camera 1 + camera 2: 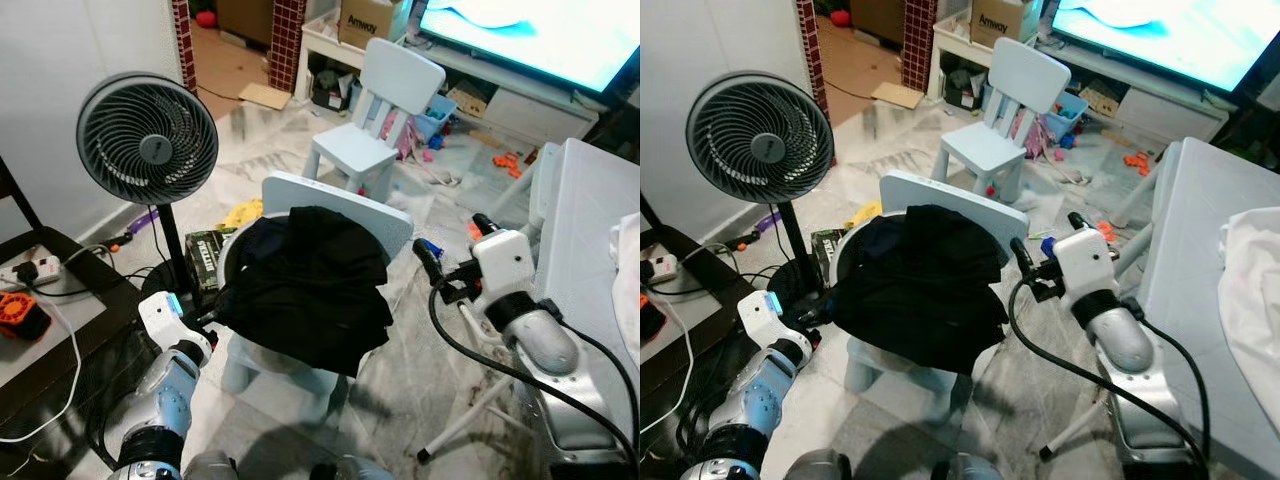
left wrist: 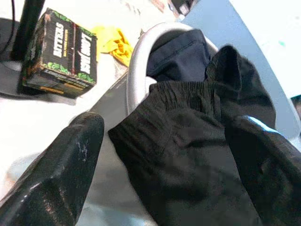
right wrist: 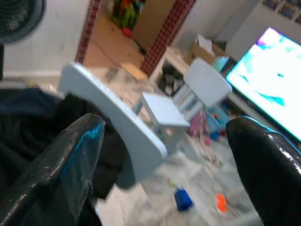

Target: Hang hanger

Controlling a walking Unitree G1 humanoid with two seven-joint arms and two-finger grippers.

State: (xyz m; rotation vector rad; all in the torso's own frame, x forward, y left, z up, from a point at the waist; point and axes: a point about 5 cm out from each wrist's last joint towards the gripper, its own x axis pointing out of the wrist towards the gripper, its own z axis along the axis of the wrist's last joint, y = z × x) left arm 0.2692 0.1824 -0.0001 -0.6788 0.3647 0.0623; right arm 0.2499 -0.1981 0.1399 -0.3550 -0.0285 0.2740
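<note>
A heap of black clothes (image 1: 310, 290) lies over a white round basin (image 2: 134, 70) on a small pale blue chair (image 1: 390, 222). No hanger can be made out. My left gripper (image 1: 208, 318) is low at the heap's left edge. It is open, and its fingers (image 2: 70, 165) stand wide apart before the black cloth (image 2: 188, 141). My right gripper (image 1: 452, 236) hovers to the right of the chair back, level with its top. It is open and holds nothing. Its wrist view looks past the chair back (image 3: 117, 122).
A standing fan (image 1: 148, 138) and a dark box (image 1: 205, 258) stand left of the chair. A second small chair (image 1: 380, 110) is farther back. A pale table with a white cloth (image 1: 628, 260) is on the right. Cables and a low black table (image 1: 60, 330) lie at left.
</note>
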